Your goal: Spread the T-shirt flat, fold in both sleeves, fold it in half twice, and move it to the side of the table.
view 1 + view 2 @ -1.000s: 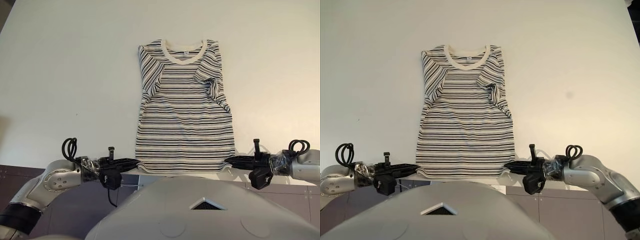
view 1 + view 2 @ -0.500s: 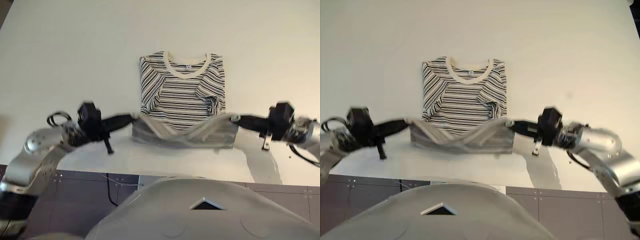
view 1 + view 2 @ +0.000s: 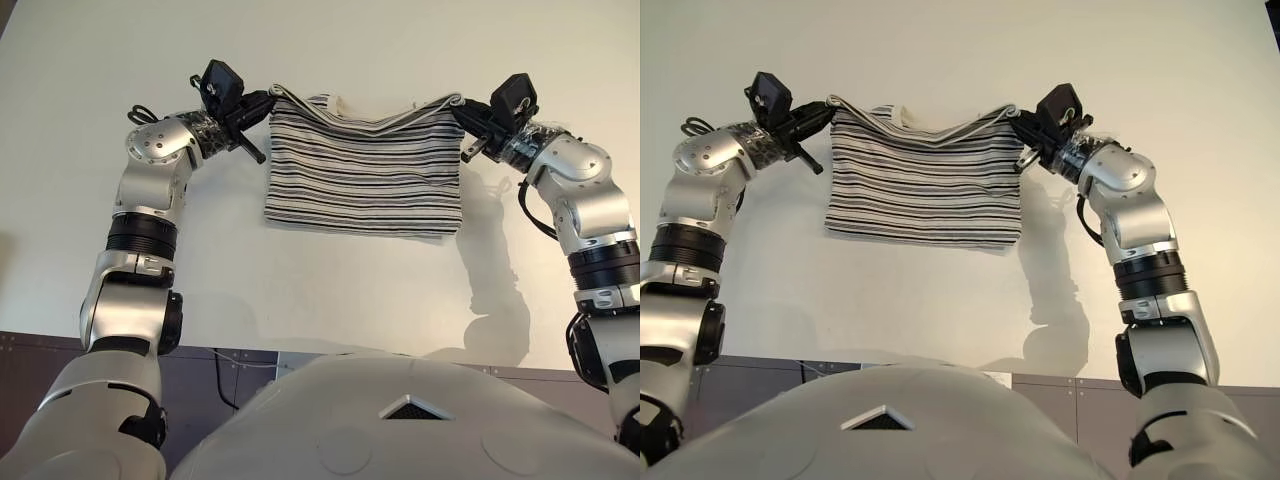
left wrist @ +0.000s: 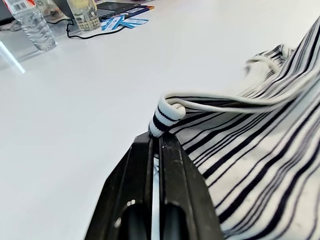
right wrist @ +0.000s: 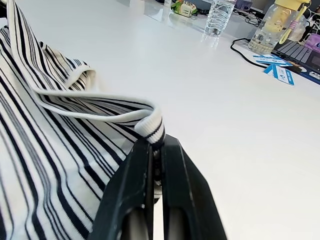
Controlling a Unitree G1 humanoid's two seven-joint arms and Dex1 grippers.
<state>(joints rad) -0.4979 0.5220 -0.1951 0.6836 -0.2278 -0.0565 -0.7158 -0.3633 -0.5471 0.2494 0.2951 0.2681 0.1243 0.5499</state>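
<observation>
Folding the T-shirt (image 3: 362,175) in half, with both hem corners held over its collar end.
Left eye view: the shirt lies doubled at upper centre of the worktop (image 3: 330,290). The left claw (image 3: 268,98) and right claw (image 3: 458,108) are each clenched on a hem corner. No sleeves stick out, so the spreading and sleeve folds look done and the first half-fold nearly so. Right eye view: same scene; letting go, the second fold and the move aside remain. Left wrist view: the striped hem is pinched tight; a water bottle (image 4: 32,25) sits upper left, its label unreadable. Right wrist view: the hem is likewise pinched; a second bottle (image 5: 219,15) is at top, its print too small to read.
</observation>
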